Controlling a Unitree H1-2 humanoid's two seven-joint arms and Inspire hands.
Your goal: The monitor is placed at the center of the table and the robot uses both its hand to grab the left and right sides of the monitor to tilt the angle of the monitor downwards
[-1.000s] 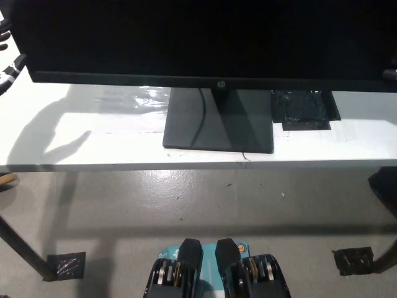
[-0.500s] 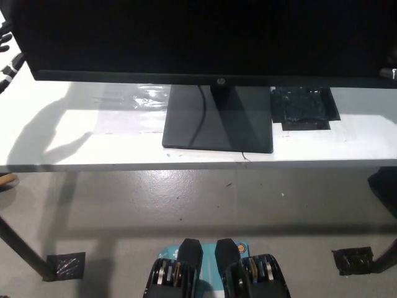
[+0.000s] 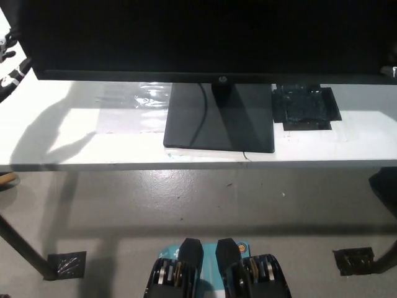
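At the centre of the white table (image 3: 74, 133), in the head view, stands the wide black flat-screen monitor (image 3: 205, 37) on its flat black rectangular base (image 3: 218, 118). The screen fills the whole upper part of the picture, and its long axis runs from left to right across the view. A thin black cable (image 3: 202, 115) hangs down in front of the stand and lies on the base.

The black left hand (image 3: 8, 62) shows only as a small part at the left edge of the picture, just beside the left end of the screen. It seems to touch that side, but the frame cuts most of the hand off, so it cannot be told how far it is closed or whether it really grips the edge. The black right hand (image 3: 391, 71) appears as a very small piece at the right edge, near the lower right corner of the screen; its state also cannot be told.

So the monitor lies between the two hands, one at each short end. The tilt downwards probably asks both hands to push together, and neither looks clearly nearer.

A patch of black tape (image 3: 305, 107) lies on the table just right of the base, and a clear tape patch (image 3: 139, 99) left of it.
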